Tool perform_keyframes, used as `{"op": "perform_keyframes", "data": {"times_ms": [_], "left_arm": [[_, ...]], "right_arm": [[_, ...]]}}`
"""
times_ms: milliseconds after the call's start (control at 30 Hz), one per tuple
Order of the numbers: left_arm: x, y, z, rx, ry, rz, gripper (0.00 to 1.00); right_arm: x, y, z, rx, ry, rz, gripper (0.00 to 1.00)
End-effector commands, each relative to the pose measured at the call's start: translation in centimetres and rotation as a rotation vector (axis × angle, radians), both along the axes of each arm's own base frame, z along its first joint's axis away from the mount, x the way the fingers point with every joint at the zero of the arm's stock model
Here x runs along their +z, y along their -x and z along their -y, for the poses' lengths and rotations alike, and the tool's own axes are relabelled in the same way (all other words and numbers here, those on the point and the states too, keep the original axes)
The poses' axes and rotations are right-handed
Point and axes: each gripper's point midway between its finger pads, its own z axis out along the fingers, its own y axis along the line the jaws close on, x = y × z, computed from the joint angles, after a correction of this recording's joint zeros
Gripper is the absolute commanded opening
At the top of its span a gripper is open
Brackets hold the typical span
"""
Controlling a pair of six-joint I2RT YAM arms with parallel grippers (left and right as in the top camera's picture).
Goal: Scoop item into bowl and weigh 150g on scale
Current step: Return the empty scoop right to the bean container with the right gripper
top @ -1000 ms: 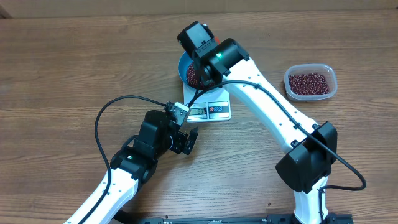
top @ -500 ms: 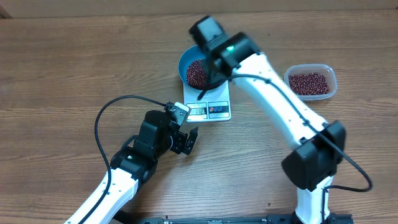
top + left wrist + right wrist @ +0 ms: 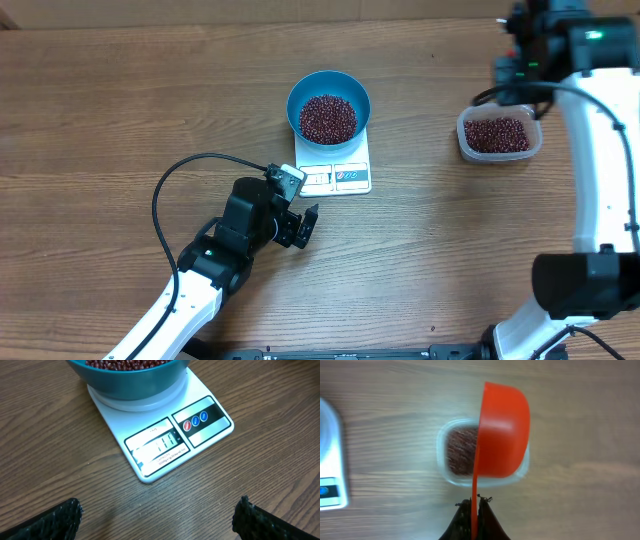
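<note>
Right arm (image 3: 600, 150) swung from bowl (image 3: 294, 100) to tub (image 3: 463, 135) edge | scoop (image 3: 502, 430) clamped

The brown wooden table (image 3: 120, 100) is matt with a fine streaked grain, the flat white rectangular plastic scale (image 3: 150, 425) is smooth and satin with a glossier display window and black button strip, and the round deep blue plastic bowl (image 3: 130, 382) has a smooth, softly shining wall. The small dark red-brown beans (image 3: 328, 118) make a grainy, faintly glossy heap, and the clear rounded-rectangular plastic tub (image 3: 500, 158) looks thin and see-through. The orange-red plastic scoop (image 3: 505, 430) is smooth with a dull sheen, while the black fingers (image 3: 55, 520) of the left gripper (image 3: 159, 510) look rough and foam-like
</note>
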Motion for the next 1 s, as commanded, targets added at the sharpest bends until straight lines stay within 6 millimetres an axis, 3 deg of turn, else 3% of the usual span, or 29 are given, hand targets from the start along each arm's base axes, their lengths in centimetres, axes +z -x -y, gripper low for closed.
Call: {"op": "perform_keyframes", "data": {"times_ms": [0, 267, 567, 967], "left_arm": [[-0.3, 0.0, -0.2, 0.012, -0.007, -0.006, 1.00], [-0.3, 0.0, -0.2, 0.012, -0.007, -0.006, 1.00], [-0.3, 0.0, -0.2, 0.012, -0.007, -0.006, 1.00], [-0.3, 0.0, -0.2, 0.012, -0.007, -0.006, 1.00]], "right_arm": [[-0.8, 0.6, 2.7, -0.032, -0.046, -0.030, 0.04], [-4.8, 1.4, 6.9, -0.091, -0.095, -0.094, 0.04], [-10.1, 1.8, 6.8, 0.026, -0.074, -0.172, 0.04], [-13.1, 1.8, 6.5, 0.127, -0.065, -0.188, 0.04]]}}
